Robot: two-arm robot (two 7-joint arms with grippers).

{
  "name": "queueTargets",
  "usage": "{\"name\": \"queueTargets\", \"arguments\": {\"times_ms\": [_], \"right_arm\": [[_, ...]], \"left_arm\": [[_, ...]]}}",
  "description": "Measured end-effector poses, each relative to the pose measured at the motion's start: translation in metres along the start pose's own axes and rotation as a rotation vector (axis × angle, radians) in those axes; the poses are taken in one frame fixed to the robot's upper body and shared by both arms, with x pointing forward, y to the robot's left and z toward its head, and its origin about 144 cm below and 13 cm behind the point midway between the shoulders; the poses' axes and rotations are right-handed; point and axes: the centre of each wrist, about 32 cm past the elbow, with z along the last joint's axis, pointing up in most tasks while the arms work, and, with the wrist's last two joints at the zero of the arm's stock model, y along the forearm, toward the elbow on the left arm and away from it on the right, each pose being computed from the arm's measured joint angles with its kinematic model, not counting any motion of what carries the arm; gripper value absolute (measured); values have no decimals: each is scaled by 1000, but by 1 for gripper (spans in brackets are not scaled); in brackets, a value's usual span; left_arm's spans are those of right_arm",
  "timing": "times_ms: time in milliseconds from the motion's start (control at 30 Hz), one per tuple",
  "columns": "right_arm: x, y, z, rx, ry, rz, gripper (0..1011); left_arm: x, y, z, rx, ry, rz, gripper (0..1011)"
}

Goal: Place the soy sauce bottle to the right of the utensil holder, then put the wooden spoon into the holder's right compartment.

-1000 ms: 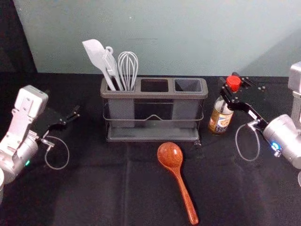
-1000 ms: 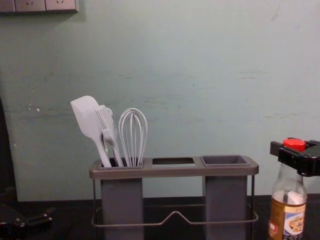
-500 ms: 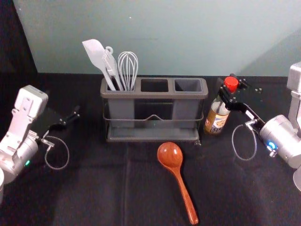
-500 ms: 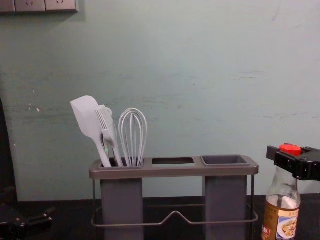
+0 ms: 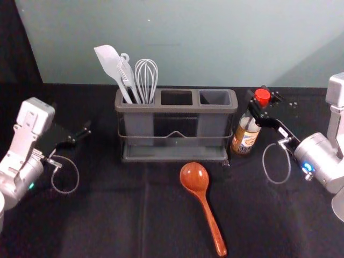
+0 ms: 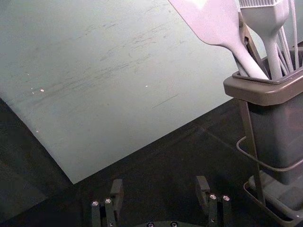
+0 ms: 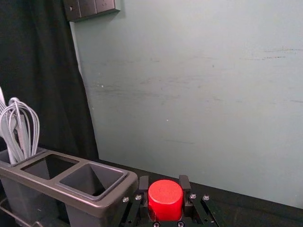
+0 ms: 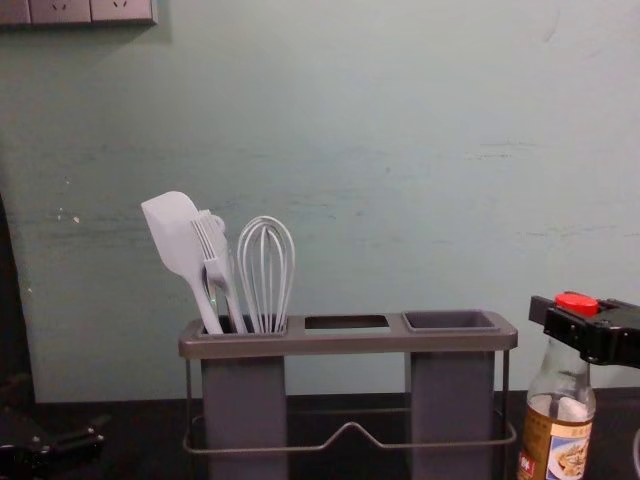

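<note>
Shifts the soy sauce bottle (image 5: 245, 140) slightly toward nine o'clock and a touch lower since the earlier frame, bringing it nearer the utensil holder (image 5: 161, 108). Pinches it high up with the right gripper (image 7: 164, 179), at the red cap (image 7: 165, 198), between three and four o'clock from the holder and just beside it. Leans a little at the neck (image 8: 567, 365); gives no sure sign of contact with the dark tabletop (image 5: 107, 215). Keeps the left gripper (image 6: 159, 182) parked near nine o'clock from the holder, spread wide. Leaves the wooden spoon (image 5: 198, 185) lying between five and six o'clock from the holder, bowl (image 5: 193, 173) toward it, handle (image 5: 214, 231) toward five. Calls for care with stiff, breakable glass: likely weighted low, slick on the sides, apt to swing under so high a hold. Best taken just under the cap, kept plumb and let go only once firmly seated. Likely light and rigid in the spoon's case, but glossy enough to roll or slide; best gripped across the handle just below the bowl, to free the lower end for the right compartment (image 8: 452, 390). Bears, low on the bottle, a yellow-brown label (image 8: 568, 455) with a panel seemingly of plated food, plus lettering too small to read. Yields no legible brand.
</note>
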Motion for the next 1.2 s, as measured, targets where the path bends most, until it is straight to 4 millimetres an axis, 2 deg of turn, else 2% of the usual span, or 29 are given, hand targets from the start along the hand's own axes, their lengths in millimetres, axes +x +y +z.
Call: {"name": "queueTargets", "arguments": {"times_ms": [200,267,367,400,500,533,600,633,900,1200], "right_arm": [[0,0,-1,2,1,-1,406],[0,1,0,4,2,-2,486],[1,1,1,10,8,-4,543],[2,1,3,17,13,-5,600],[4,1,8,37,18,-9,669],[5,0,11,48,21,-10,728],[5,-1,15,59,22,-10,765],[6,-2,20,72,22,-11,820],[6,-15,41,98,4,6,1003],[-7,-39,56,104,-39,140,1002]], "left_arm": [[0,0,0,0,0,0,1005],[0,0,0,0,0,0,1005],[0,0,0,0,0,0,1005],[0,0,0,0,0,0,1005],[0,0,0,0,0,0,1005],[0,0,0,0,0,0,1005],[0,0,0,0,0,0,1005],[0,0,0,0,0,0,1005],[0,0,0,0,0,0,1005],[0,0,0,0,0,0,1005]]}}
